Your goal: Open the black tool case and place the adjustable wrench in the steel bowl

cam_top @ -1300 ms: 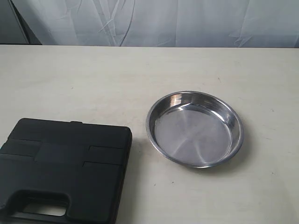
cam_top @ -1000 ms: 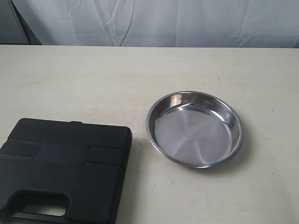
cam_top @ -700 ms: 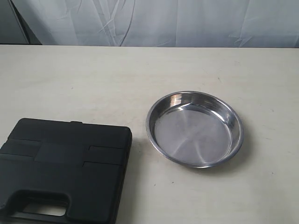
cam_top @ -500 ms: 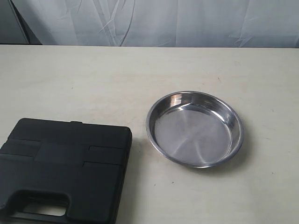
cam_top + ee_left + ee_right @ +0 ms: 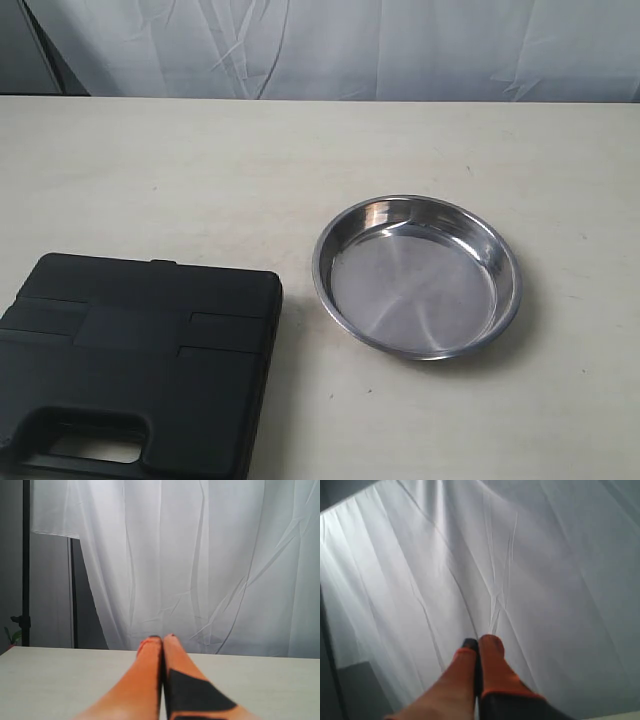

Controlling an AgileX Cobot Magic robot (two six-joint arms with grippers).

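Note:
The black tool case [image 5: 135, 362] lies closed and flat at the near left of the table, handle toward the front edge. The steel bowl [image 5: 416, 275] sits empty to its right, near the table's middle. The adjustable wrench is hidden. Neither gripper appears in the exterior view. In the left wrist view my left gripper [image 5: 162, 639] has its orange fingers pressed together, shut on nothing, held above the table and facing the white curtain. In the right wrist view my right gripper [image 5: 479, 642] is likewise shut and empty, pointing at the curtain.
The pale table [image 5: 200, 170] stretches back to a white curtain [image 5: 350, 45]. A dark stand pole [image 5: 26, 565] rises at the curtain's edge in the left wrist view.

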